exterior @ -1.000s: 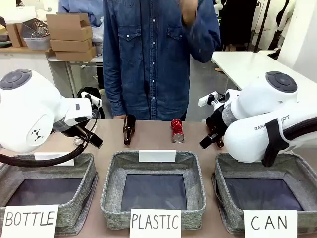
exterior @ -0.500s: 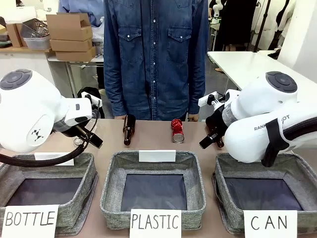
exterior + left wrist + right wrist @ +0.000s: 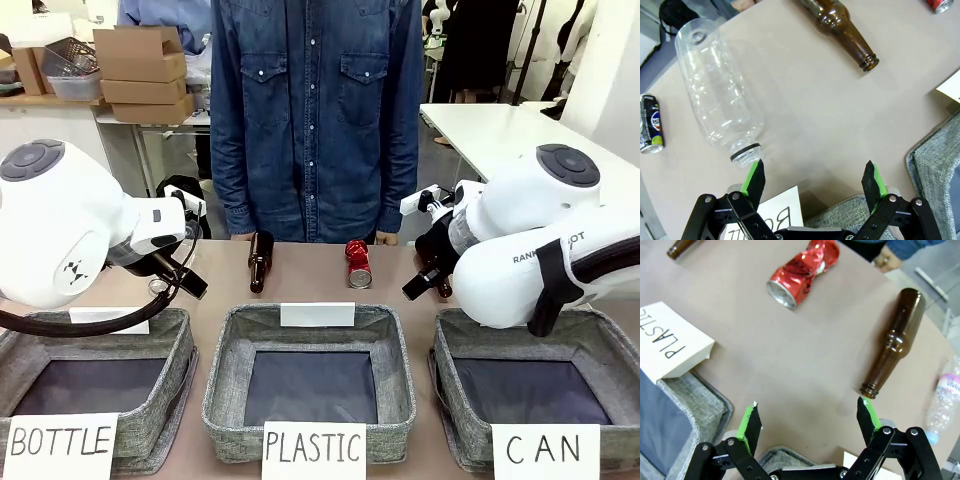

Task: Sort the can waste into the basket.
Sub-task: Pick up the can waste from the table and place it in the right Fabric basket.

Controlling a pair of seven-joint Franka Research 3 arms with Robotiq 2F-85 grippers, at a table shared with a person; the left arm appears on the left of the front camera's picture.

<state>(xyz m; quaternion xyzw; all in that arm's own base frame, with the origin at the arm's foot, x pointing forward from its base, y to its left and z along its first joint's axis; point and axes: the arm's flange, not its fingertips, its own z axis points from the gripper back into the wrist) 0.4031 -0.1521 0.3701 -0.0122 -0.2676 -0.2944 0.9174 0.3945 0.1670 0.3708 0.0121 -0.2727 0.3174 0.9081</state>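
Observation:
A crushed red can [image 3: 358, 263] lies on the table's far side, in front of the person; the right wrist view has this red can [image 3: 802, 272] well ahead of my open right gripper [image 3: 810, 425]. A dark can with yellow marks [image 3: 651, 125] lies at the left edge of the left wrist view, far from my open left gripper [image 3: 815, 182]. The grey basket [image 3: 447, 380] with the "CAN" card [image 3: 545, 450] stands at the front right, under my right arm. Both grippers [image 3: 185, 278] [image 3: 425, 280] hover over the table holding nothing.
Grey bins labelled "PLASTIC" [image 3: 225, 385] and "BOTTLE" [image 3: 175, 385] stand beside the basket. Brown bottles [image 3: 260, 260] [image 3: 892, 342] and a clear plastic bottle [image 3: 720, 95] lie on the table. A person in a denim shirt [image 3: 310, 110] stands at the far edge, a hand [image 3: 887, 257] near it.
The person's raised hand has dropped to the side. Both arms and everything on the table stayed still.

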